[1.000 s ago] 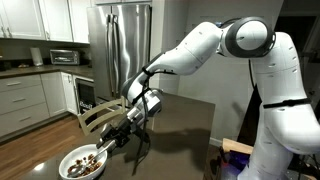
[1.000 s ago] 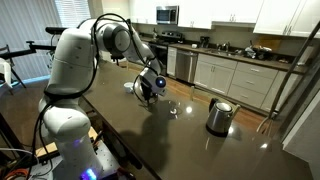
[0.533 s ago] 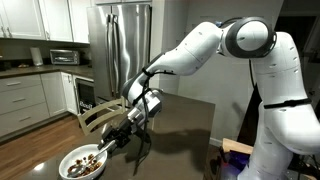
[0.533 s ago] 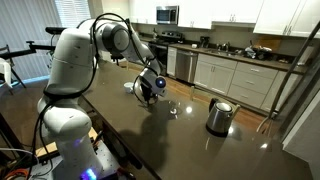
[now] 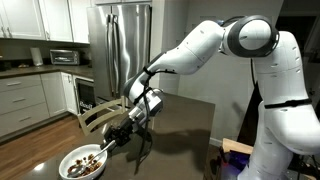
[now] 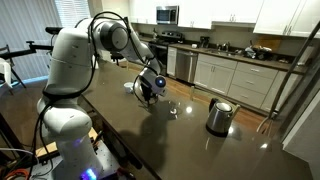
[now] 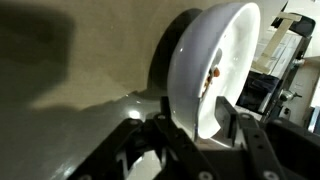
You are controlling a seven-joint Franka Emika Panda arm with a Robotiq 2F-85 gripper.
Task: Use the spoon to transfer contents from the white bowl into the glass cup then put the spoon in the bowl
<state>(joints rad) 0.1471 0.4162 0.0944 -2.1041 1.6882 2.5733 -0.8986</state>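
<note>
In an exterior view, bare table (image 6: 190,150) fills the lower centre and right. The kettle (image 6: 219,116) stands at centre right, the cup (image 6: 174,108) far to its left. In an exterior view the bowl (image 5: 83,162) blocks the lower left, with a chair (image 5: 92,118) behind it.

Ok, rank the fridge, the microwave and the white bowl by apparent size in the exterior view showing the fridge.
1. fridge, clearly largest.
2. white bowl, though it sits nearest the camera, which inflates it.
3. microwave, far in the background.

Arm (image 5: 195,48) stretched low, fingers (image 7: 243,135) angled downward.
</note>
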